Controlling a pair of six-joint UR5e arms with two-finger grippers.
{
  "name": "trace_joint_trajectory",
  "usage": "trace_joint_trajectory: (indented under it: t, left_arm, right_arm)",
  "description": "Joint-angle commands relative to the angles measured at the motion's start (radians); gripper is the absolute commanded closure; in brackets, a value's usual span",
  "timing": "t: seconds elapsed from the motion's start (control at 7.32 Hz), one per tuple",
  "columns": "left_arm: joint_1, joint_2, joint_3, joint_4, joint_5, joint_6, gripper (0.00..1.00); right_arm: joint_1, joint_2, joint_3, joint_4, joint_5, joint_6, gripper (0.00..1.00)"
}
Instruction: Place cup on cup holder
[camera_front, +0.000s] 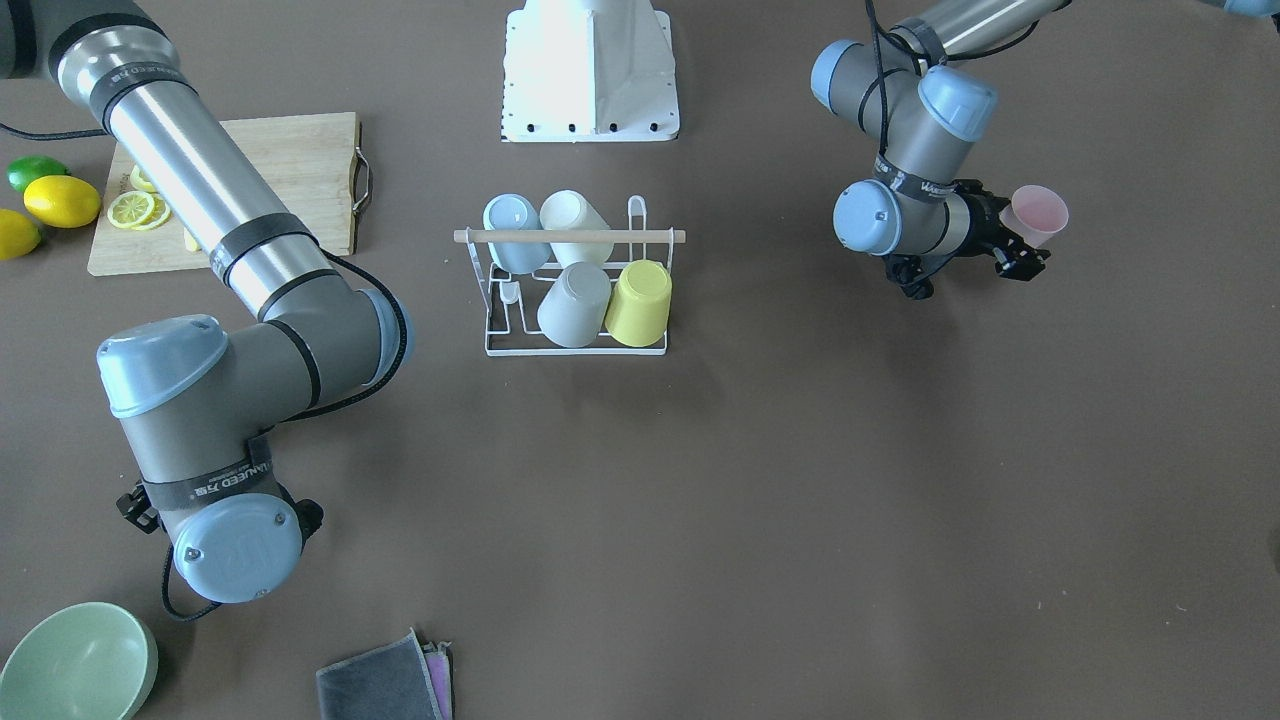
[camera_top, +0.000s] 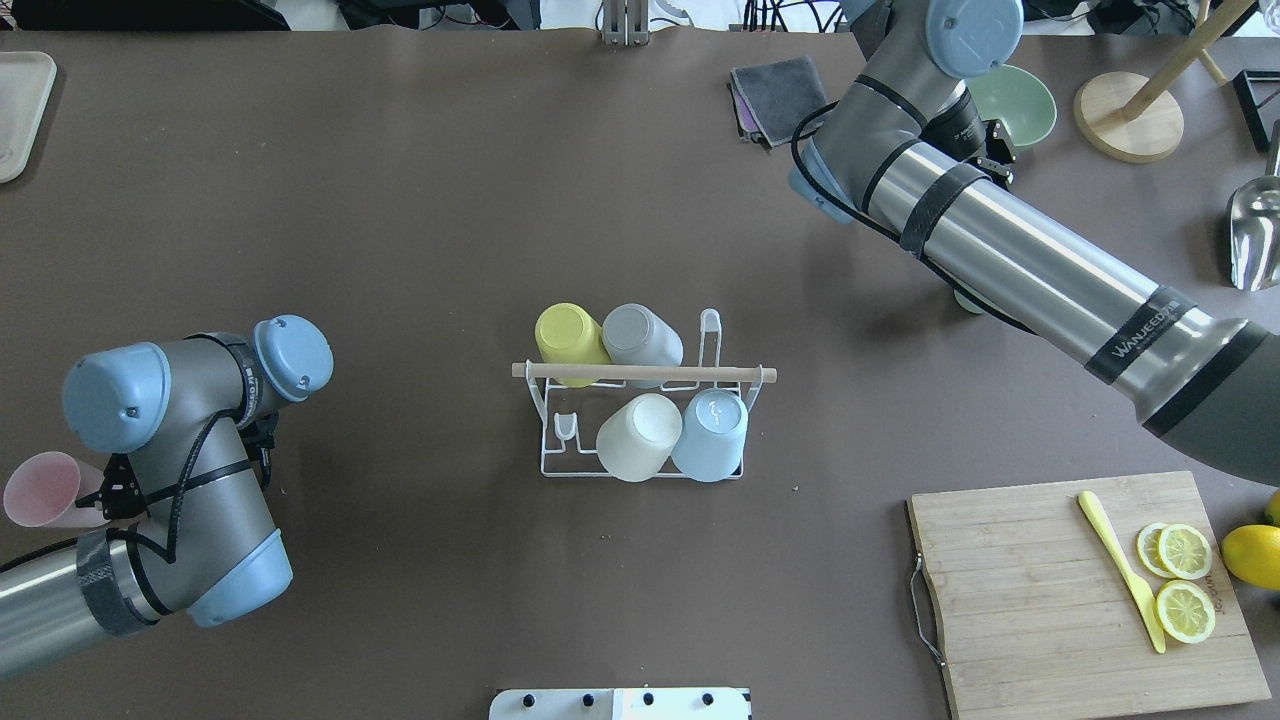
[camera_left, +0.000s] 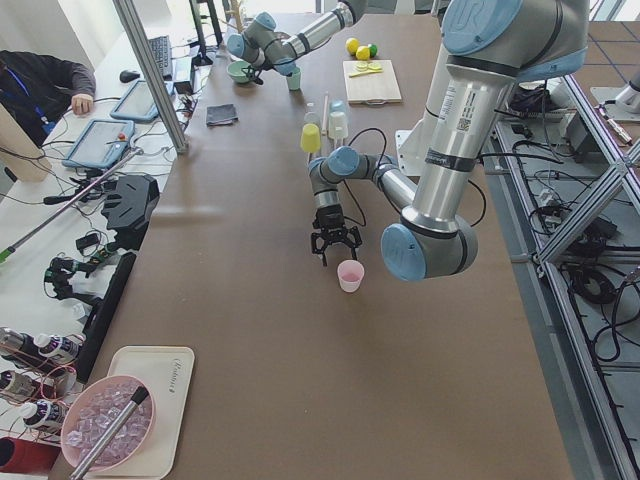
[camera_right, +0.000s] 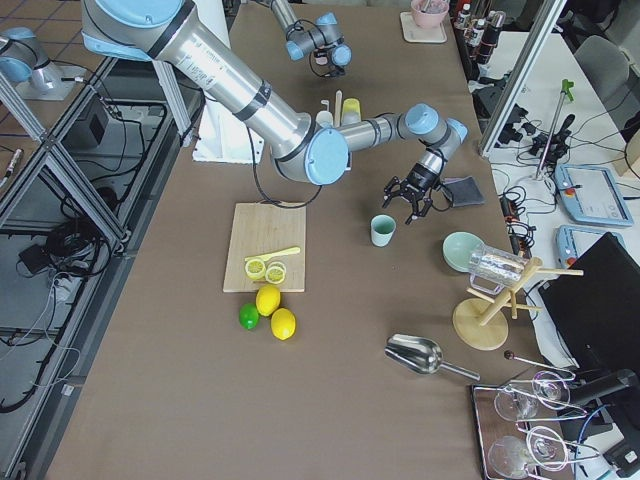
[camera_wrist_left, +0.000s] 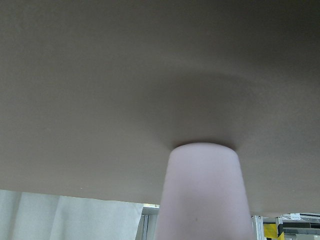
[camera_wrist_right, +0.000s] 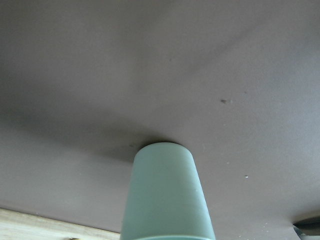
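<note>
Left wrist-mounted view: the pink cup (camera_wrist_left: 202, 190) stands mouth-up on the surface (camera_wrist_left: 100, 75) just under the left gripper (camera_left: 336, 250), which hangs spread and empty. The cup looks like light, stiff, smooth plastic; I'd pinch its wall near the rim. The right gripper (camera_right: 410, 203), likewise spread, hovers by a green cup (camera_right: 382, 230). Farther off, the cup holder (camera_front: 570, 237) shows two bare prongs.

WANJEED showing in white on a black band (camera_top: 1150, 322) circling the right arm (camera_top: 1010, 240), sitting well back from the right gripper (camera_right: 410, 207)
</note>
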Motion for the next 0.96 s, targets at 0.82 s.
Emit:
trace_joint_trajectory:
  t: [0.82]
  left_arm:
    - [0.030, 0.074, -0.009, -0.077, -0.013, -0.046, 0.02]
  right_arm:
    - [-0.088, 0.032, -0.070, -0.023, -0.139, -0.076, 0.02]
